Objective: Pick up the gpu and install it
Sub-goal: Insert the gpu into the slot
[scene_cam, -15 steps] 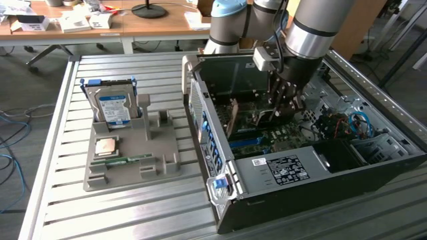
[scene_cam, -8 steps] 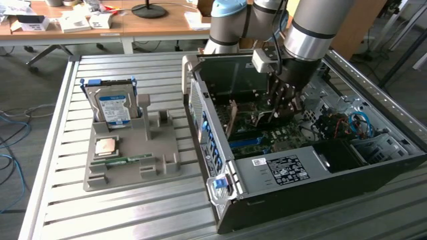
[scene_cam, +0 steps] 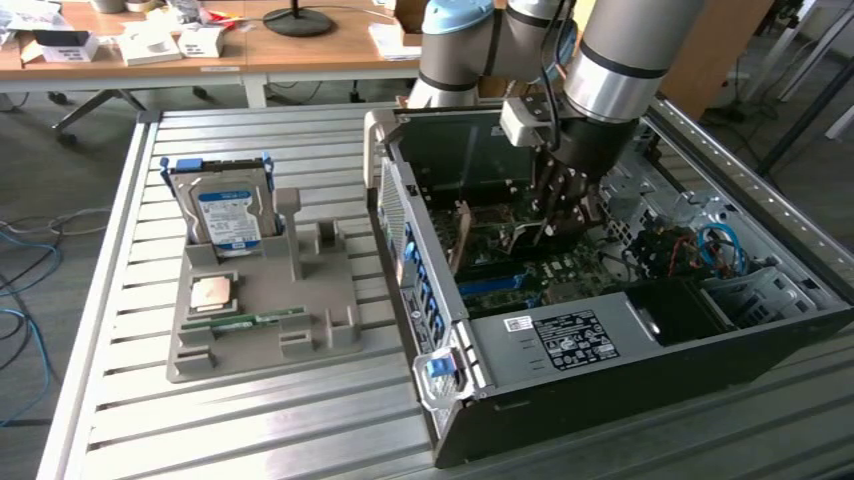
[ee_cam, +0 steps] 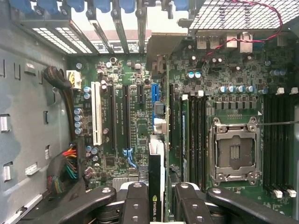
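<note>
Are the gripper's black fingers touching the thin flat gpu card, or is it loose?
Touching. Wrist view: the gripper has its fingers pressed on both faces of the thin flat gpu card, seen edge-on.

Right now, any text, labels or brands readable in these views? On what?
None reads clearly.
gpu edge: green logo and white letters, too blurred.
hard drive label: blurred.
grey cover label: too small.
motherboard print: too small.

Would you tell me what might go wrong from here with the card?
The pincer holds the gpu edge-on above the motherboard. Lowered out of line with the black slots, it could scrape board components. The cable bundle lies near the pincer and might snag.
</note>
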`<state>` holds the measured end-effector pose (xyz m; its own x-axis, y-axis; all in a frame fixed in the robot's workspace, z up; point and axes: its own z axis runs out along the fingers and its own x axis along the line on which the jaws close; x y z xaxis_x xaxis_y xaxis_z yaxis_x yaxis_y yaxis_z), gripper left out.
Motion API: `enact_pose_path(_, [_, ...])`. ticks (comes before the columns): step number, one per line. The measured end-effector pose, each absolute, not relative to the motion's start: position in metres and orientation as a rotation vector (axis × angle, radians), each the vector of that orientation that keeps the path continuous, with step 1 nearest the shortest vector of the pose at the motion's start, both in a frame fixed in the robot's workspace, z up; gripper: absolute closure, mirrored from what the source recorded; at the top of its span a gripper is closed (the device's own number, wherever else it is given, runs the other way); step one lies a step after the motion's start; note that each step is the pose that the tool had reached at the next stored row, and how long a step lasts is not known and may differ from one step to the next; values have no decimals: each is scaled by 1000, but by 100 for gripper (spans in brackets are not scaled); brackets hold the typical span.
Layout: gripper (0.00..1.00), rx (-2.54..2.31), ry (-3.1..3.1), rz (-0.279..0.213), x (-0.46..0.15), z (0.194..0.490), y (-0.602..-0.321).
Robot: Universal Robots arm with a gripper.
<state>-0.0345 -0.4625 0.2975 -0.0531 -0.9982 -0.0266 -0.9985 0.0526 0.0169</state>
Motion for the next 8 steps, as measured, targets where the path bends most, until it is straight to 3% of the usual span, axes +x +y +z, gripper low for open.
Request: enact_pose_path(8, [73, -2156, 2274, 48, -35, 291, -463])
